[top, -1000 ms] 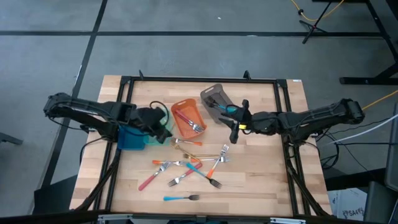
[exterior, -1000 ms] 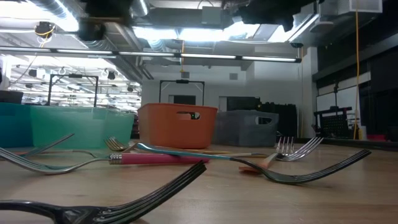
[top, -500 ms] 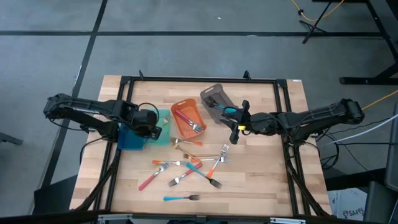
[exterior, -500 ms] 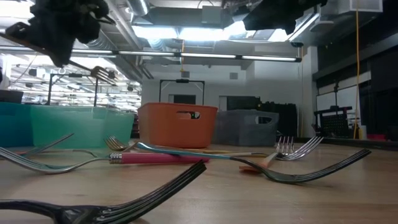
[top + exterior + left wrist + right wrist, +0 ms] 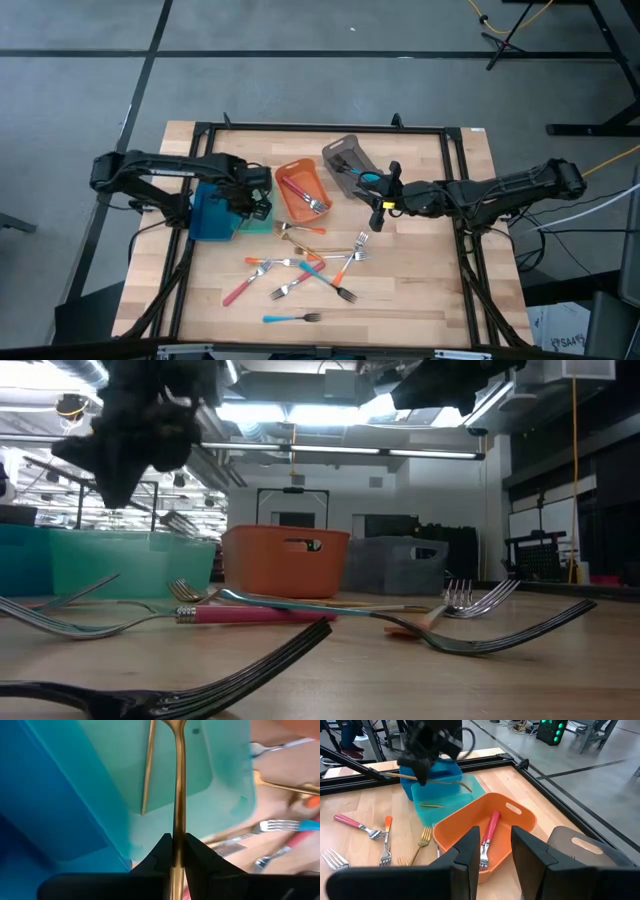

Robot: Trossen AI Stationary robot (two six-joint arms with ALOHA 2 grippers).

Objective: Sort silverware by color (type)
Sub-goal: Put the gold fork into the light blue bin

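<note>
Since the earlier frame our left gripper has come down, over the teal bin. Nearest us, loose forks lie scattered on the table. Our left fingers pinch a gold fork, its long axis pointing straight out into the teal bin, where another gold utensil lies. The orange bin holds a red-handled fork. Our right gripper waits by the grey bin, fingers narrowly apart, empty.

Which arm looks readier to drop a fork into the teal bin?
The left. Its hand already grips a gold fork right above the teal bin, where another gold piece lies. The right hand is empty, over by the grey bin.
</note>
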